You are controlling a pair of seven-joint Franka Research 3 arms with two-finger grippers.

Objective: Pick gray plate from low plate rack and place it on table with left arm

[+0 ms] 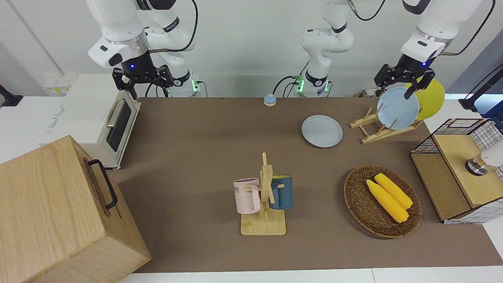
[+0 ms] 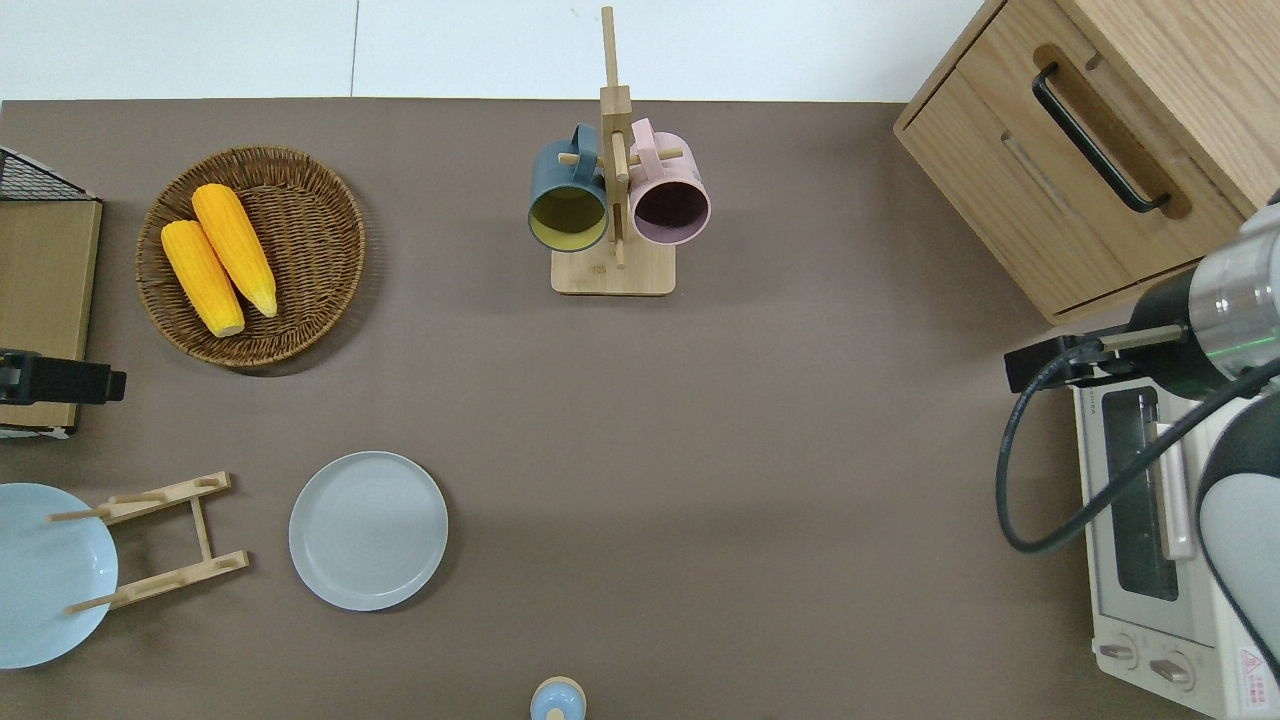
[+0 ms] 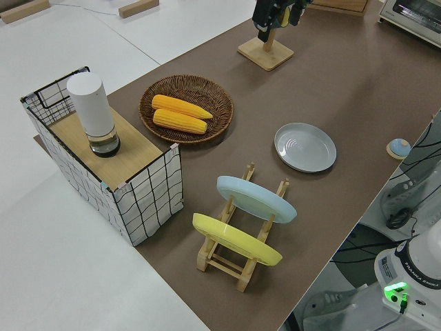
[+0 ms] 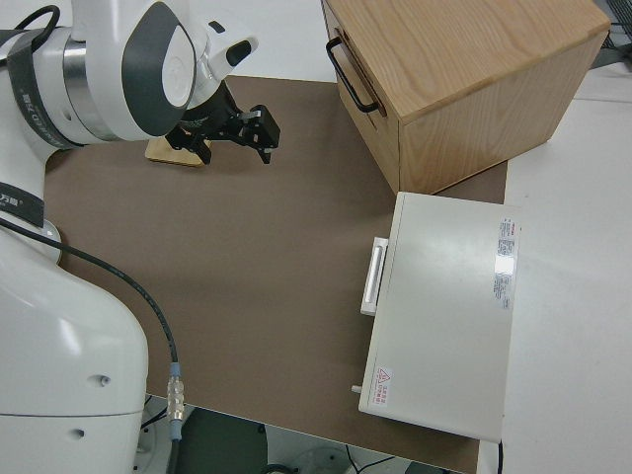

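The gray plate point(image 1: 322, 131) point(image 2: 368, 530) point(image 3: 305, 147) lies flat on the brown table point(image 1: 204, 133), beside the low plate rack point(image 1: 373, 131) point(image 2: 160, 540) point(image 3: 238, 258) on the side toward the right arm. The rack holds a light blue plate point(image 1: 397, 108) and a yellow plate point(image 1: 430, 98), both leaning. My left gripper point(image 1: 393, 92) point(image 3: 275, 17) hangs open and empty in the air, apart from every plate; the overhead view puts it point(image 2: 60, 382) over the wire basket's edge. The right gripper point(image 1: 143, 80) point(image 4: 225, 133) is open on its parked arm.
A mug stand point(image 1: 264, 196) with a pink and a blue mug stands mid-table. A wicker basket point(image 1: 355, 196) holds two corn cobs. A wire basket point(image 1: 459, 169) with a white cylinder, a toaster oven point(image 1: 98, 118), a wooden drawer box point(image 1: 59, 212) and a small blue bell point(image 1: 269, 99) ring the table.
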